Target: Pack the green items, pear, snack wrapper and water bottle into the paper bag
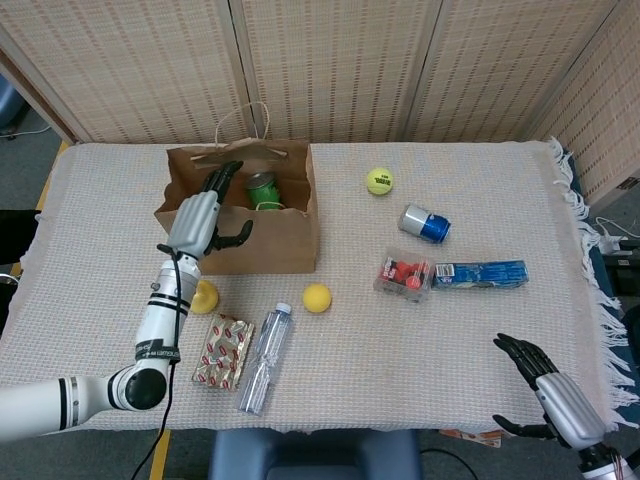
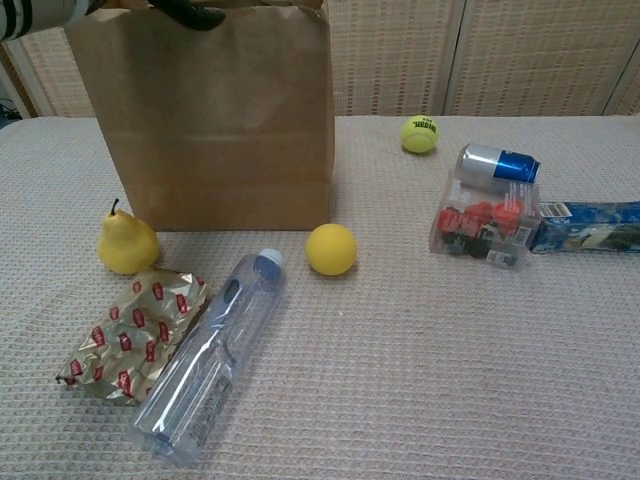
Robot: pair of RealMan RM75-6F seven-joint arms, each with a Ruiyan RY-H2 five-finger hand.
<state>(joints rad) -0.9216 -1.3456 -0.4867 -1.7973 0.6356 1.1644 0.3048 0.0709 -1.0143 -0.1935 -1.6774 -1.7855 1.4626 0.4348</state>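
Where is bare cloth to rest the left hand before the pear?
Bare: the strip left of the pear and paper bag, and the wide patch between water bottle and right hand. Crowded: pear, snack wrapper and bottle.
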